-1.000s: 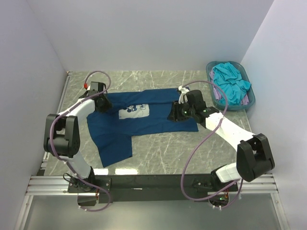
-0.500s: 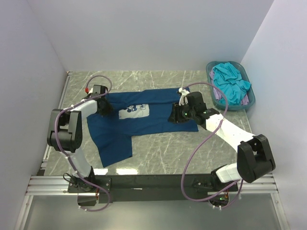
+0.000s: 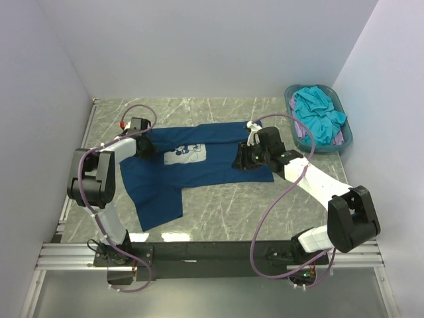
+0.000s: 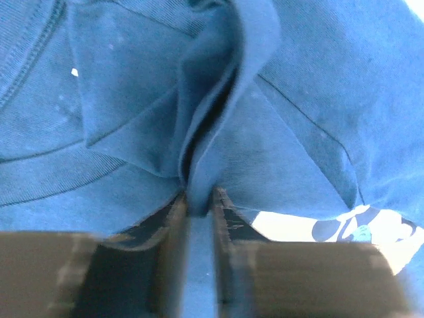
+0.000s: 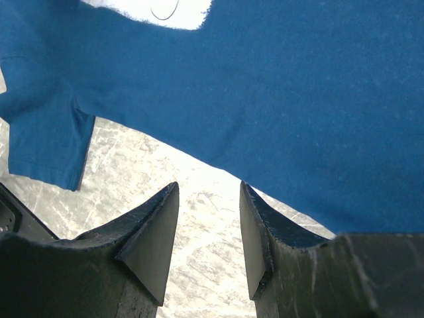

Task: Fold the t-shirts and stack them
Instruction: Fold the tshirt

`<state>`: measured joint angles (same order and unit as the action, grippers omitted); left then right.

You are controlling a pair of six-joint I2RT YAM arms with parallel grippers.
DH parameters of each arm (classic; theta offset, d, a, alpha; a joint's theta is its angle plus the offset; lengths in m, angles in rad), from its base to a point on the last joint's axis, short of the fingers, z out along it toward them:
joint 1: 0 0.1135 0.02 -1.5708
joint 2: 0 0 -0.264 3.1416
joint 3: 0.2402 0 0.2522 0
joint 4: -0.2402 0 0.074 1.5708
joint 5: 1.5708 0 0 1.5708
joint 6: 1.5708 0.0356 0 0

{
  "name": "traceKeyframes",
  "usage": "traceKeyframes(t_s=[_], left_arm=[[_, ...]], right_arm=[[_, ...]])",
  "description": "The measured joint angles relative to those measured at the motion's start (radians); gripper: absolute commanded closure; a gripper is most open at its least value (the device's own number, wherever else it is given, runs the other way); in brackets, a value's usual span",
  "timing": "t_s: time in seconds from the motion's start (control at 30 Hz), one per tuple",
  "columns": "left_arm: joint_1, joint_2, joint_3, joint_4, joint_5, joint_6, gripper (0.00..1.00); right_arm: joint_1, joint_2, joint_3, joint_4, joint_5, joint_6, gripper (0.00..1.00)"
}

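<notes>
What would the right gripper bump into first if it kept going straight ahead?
Probably the blue shirt: its edge lies just past the open right gripper. Bare table shows between the fingers, so it might touch that first.

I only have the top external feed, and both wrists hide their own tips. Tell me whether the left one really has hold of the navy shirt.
Observer: Yes. In the left wrist view, the left gripper has its jaws nearly shut on a raised ridge of the navy t-shirt.
Operator: Now report the right side.
Observer: The right gripper is open. Only the bare marble table shows between its jaws, and the shirt's edge lies just beyond the tips.
Operator: Say where on the shirt the left pinch sits.
Observer: A curved stitched seam, likely the collar, lies to its left in that view. The white print is to its lower right.
</notes>
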<state>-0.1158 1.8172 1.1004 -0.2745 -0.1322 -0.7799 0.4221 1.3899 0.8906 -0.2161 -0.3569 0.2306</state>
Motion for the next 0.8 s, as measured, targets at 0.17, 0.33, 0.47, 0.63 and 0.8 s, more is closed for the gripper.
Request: traceKeyframes(t_s=[0.17,0.33,0.47,0.63,0.8], left_arm=[[-0.018,0.0,0.01,-0.019,0.0,-0.001,0.99],[-0.027,-0.003,0.042,-0.083,0.003,-0.003,0.99],[-0.031,-0.024,0.071,-0.154,0.021,-0.018,0.96],[-0.047,-0.083,0.078,-0.214,0.08,-0.046,0.84],[-0.076,-0.136,0.056,-0.233,0.149,-0.084,0.82]], right_arm=[[0.0,0.0,0.0,0.0,0.0,0.0,0.51],[0.0,0.0,0.0,0.0,0.0,0.0,0.51],[0.0,0.0,0.0,0.0,0.0,0.0,0.51],[0.0,0.0,0.0,0.0,0.0,-0.001,0.51],[0.0,0.0,0.0,0.0,-0.001,-0.001,0.51]])
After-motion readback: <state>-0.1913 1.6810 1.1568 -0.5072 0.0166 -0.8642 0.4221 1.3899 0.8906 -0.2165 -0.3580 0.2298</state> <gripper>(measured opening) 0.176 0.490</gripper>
